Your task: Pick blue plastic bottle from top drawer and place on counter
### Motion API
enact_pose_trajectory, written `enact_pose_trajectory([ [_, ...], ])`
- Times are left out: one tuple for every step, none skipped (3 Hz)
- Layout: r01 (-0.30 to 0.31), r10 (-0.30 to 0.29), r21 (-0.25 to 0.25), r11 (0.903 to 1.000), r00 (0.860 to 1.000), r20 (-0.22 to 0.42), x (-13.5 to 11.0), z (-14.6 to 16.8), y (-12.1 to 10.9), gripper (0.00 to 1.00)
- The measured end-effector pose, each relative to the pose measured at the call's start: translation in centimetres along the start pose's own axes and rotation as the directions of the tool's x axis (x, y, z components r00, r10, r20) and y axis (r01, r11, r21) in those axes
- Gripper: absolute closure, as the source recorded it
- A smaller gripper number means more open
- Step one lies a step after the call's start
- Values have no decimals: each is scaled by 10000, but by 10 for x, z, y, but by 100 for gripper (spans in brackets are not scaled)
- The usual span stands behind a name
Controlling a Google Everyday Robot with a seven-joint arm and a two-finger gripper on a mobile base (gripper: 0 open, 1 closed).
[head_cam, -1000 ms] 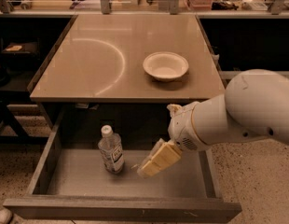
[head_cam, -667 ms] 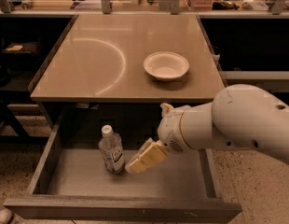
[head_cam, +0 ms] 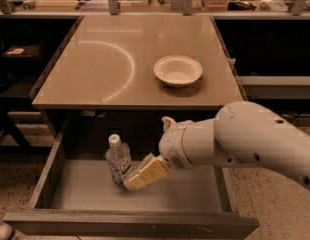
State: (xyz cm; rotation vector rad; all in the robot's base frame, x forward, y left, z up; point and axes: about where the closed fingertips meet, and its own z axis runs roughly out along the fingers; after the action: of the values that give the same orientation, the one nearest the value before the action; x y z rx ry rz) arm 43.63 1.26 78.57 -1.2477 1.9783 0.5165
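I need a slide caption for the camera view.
End effector beside the upright blue plastic bottle in the open top drawer; white bowl on the counter.

Warm overhead glare on counter (head_cam: 95, 79); tool (head_cam: 131, 183) low in dim, shadowed drawer (head_cam: 85, 190).

White round bowl (head_cam: 178, 70); cluttered shelf (head_cam: 160, 10) behind.
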Motion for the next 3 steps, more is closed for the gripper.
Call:
enact_pose_trajectory([
  [-144,164,-395,9991,9985,513,-2,28,10,0],
  [-115,188,-736,9972,9949,990,-10,52,16,0],
  [-120,199,-778,9969,9946,1019,-9,55,17,0],
])
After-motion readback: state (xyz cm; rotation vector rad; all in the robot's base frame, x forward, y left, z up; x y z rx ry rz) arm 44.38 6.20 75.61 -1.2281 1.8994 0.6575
